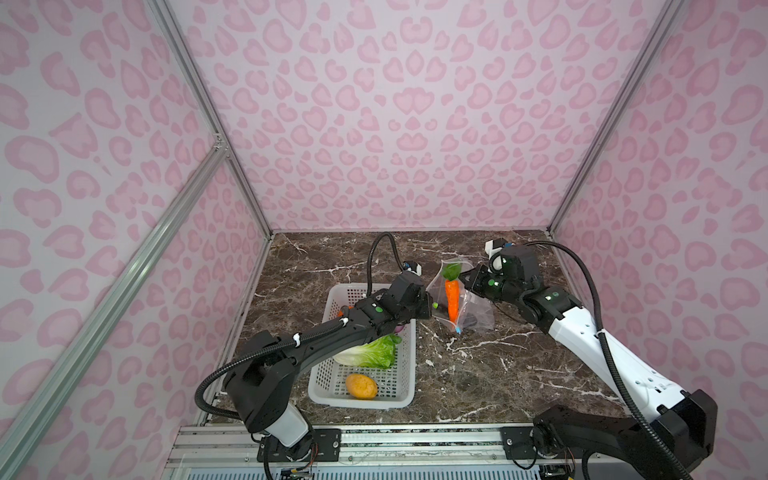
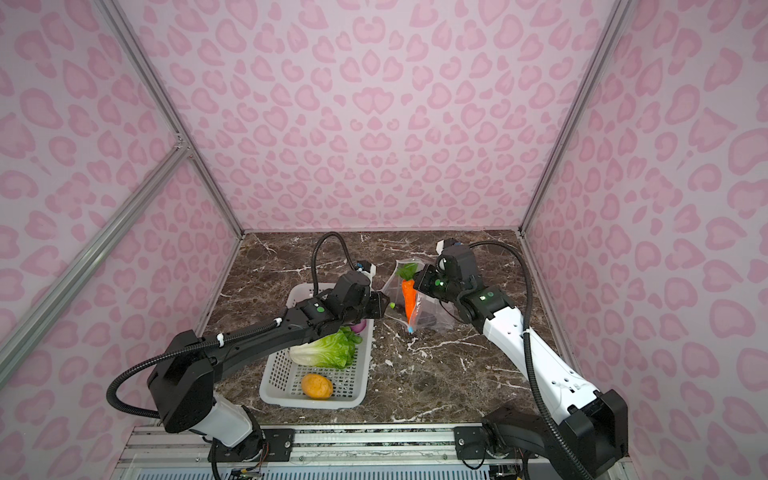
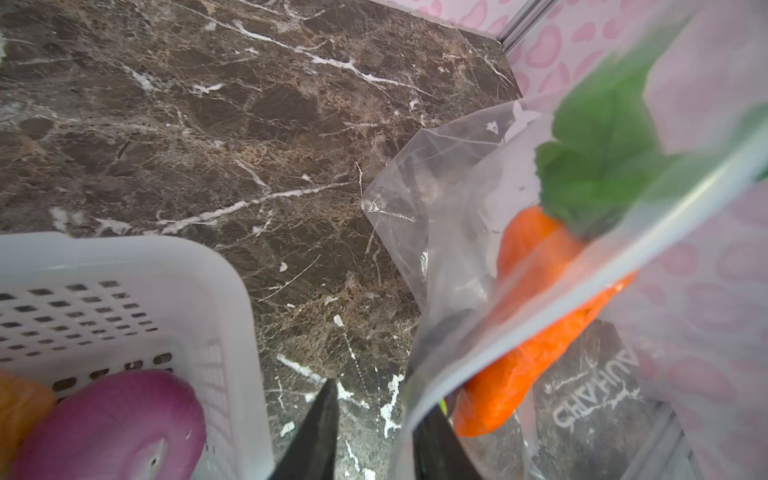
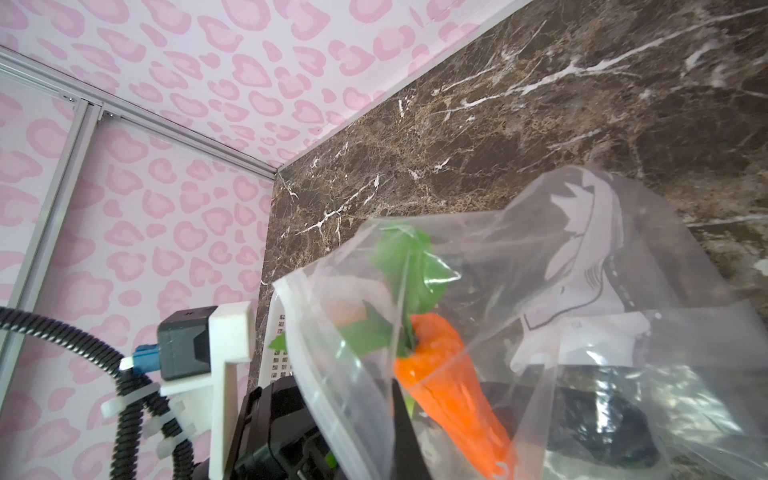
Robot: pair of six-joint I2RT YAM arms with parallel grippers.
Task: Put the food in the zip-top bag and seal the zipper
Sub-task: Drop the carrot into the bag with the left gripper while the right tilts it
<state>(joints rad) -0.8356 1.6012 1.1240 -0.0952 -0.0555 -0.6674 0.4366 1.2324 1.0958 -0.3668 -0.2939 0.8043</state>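
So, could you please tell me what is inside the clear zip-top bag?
Inside the clear crinkly zip-top bag lies an orange toy carrot with a green top, and beside it a dark eggplant-like piece. Creased plastic and its whitish print may cover anything else.

Walls (image 1: 415,124): pale lilac w/ pink leopard-type blotches. Table (image 1: 478,374): dk brown marble, white veins. Basket (image 1: 361,404): white, perforated. Lettuce (image 1: 370,353): green fading to white. Carrot (image 1: 452,299): orange, green top. Onion (image 3: 112,424): purple. Round (image 1: 361,386): yellow-orange. Zip-top bag (image 1: 478,316): clear, whitish print patch. Slider (image 1: 457,331): blue. Arms (image 1: 590,345): blk + white.
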